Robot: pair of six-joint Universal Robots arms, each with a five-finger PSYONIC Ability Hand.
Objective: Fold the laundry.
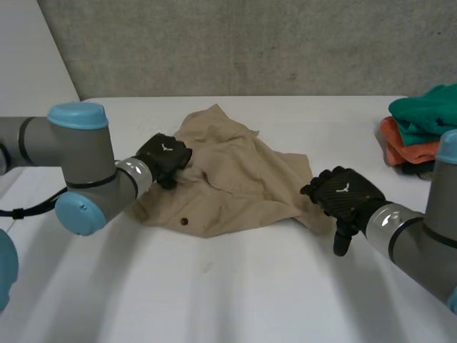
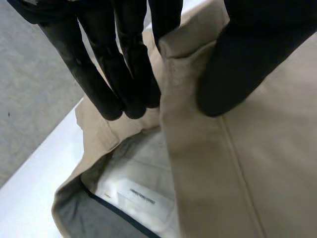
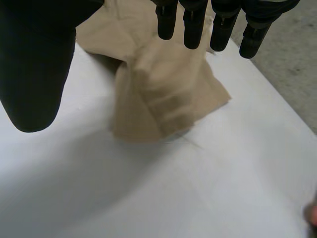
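Fingers point(image 2: 124, 84) of the left hand point(image 1: 166, 157) lie on the inner side of a raised hem, with the thumb pressed on its outer face, so this hand has the beige garment point(image 1: 235, 186) pinched at its left edge, by what looks like a waistband with a white lining and a label. The right hand point(image 1: 346, 194) holds nothing: its fingers are straight and spread well away from the thumb, hovering just over the garment's right end, which lies bunched at the fingertips in the right wrist view.

The garment sprawls crumpled across the middle of the white table point(image 1: 250, 293), its long axis running roughly from one hand to the other. The next move probably turns on the right hand closing on that near end, so the cloth can be drawn flat between both hands.

A pile of folded clothes point(image 1: 421, 132), green over orange, sits well apart at the table's right edge. Nothing stands in the way.
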